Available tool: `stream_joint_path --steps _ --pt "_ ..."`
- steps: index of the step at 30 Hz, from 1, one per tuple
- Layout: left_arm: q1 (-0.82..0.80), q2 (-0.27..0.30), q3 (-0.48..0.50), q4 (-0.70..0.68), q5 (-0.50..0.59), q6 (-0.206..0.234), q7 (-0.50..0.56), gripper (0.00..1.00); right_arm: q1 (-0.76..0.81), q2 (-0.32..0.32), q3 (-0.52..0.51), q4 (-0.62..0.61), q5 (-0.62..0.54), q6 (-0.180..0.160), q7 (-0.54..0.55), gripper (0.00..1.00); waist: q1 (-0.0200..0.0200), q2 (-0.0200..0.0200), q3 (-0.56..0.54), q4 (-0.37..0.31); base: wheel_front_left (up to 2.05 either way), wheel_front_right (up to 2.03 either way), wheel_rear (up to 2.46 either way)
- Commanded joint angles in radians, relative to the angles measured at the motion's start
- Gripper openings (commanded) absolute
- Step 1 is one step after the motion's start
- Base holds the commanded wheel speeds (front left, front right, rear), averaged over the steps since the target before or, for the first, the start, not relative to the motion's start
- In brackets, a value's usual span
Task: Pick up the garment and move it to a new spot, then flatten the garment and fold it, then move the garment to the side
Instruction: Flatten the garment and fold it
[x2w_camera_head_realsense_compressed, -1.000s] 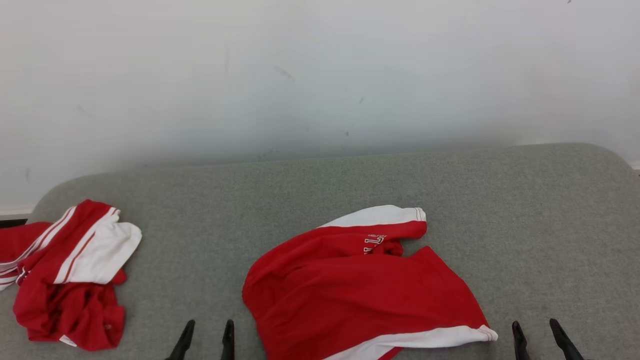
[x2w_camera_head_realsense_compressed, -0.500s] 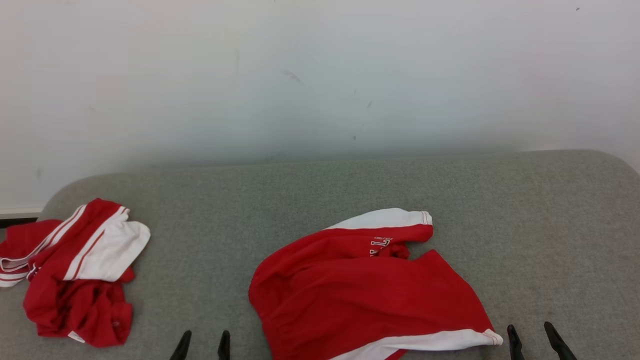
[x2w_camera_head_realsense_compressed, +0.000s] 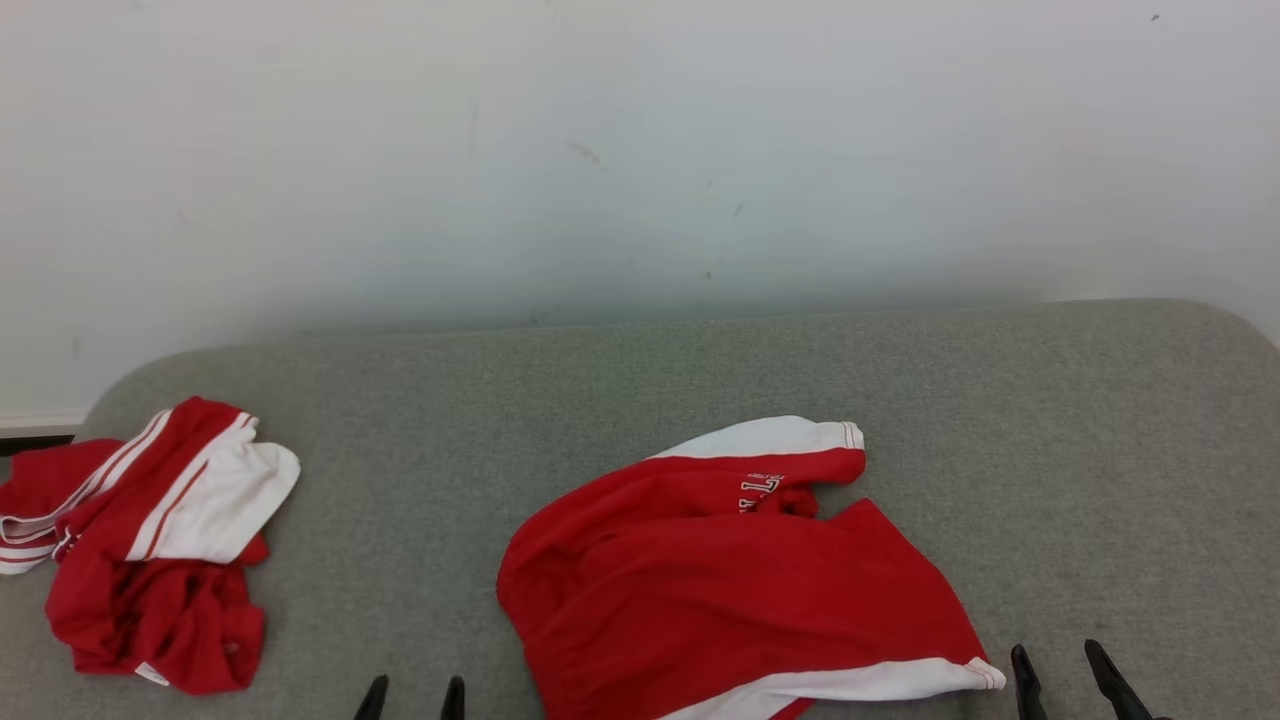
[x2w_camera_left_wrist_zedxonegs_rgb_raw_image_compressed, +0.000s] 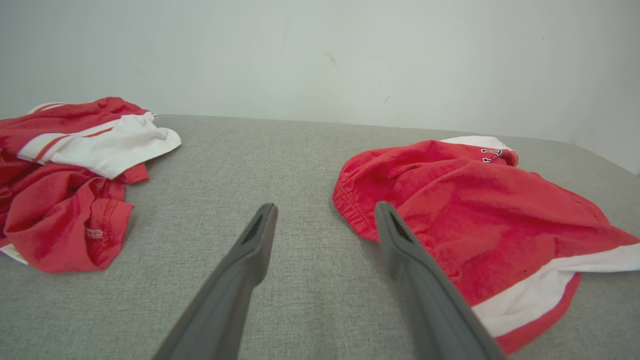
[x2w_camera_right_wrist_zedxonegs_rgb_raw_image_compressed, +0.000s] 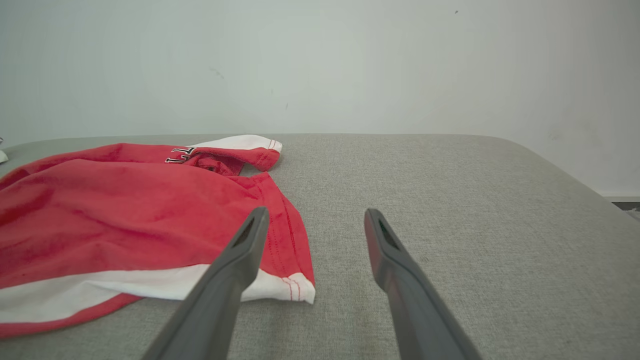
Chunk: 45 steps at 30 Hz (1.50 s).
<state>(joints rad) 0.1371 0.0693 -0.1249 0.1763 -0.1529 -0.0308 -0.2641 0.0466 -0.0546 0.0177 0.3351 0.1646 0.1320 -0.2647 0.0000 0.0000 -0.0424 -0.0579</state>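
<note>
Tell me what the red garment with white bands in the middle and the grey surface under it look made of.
Red garment with white bands: soft matte knit, probably cotton jersey; it lies in limp folds with stitched hems. Grey surface: matte woven upholstery-like cloth, showing a fine speckled weave and rounded corners; its filling is hidden.

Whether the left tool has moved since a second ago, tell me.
Yes: the left tool has slipped slightly toward the bottom edge, measured against the middle garment.
</note>
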Motion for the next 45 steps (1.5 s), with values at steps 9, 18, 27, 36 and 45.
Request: stream_joint_path --steps 9,18,27,36,45 --pt "0.038 -0.010 0.008 -0.011 0.019 -0.019 0.000 1.00 -0.004 -0.005 -0.009 -0.006 0.001 -0.003 0.001 1.00 0.0000 0.0000 -0.005 0.005 0.00 0.00 0.00" --pt "0.040 -0.013 0.012 -0.014 0.025 -0.030 0.000 1.00 -0.009 -0.006 -0.006 -0.008 0.001 -0.003 0.001 1.00 0.0000 0.0000 -0.003 0.012 0.00 0.00 0.00" --pt "0.037 -0.011 -0.041 0.039 0.018 -0.059 0.021 1.00 -0.024 -0.011 0.001 0.014 0.028 -0.003 0.006 1.00 0.0000 0.0000 0.002 0.002 0.00 0.00 0.00" --pt "-0.005 0.002 -0.126 0.022 -0.088 -0.091 0.200 1.00 -0.079 -0.044 0.061 0.097 0.064 -0.003 0.179 1.00 0.0000 0.0000 0.024 0.008 0.00 0.00 0.00" --pt "-0.016 0.027 -0.165 -0.016 -0.198 -0.098 0.325 1.00 -0.152 -0.043 0.106 0.164 0.067 -0.003 0.298 1.00 0.0000 0.0000 0.054 0.013 0.00 0.00 0.00"
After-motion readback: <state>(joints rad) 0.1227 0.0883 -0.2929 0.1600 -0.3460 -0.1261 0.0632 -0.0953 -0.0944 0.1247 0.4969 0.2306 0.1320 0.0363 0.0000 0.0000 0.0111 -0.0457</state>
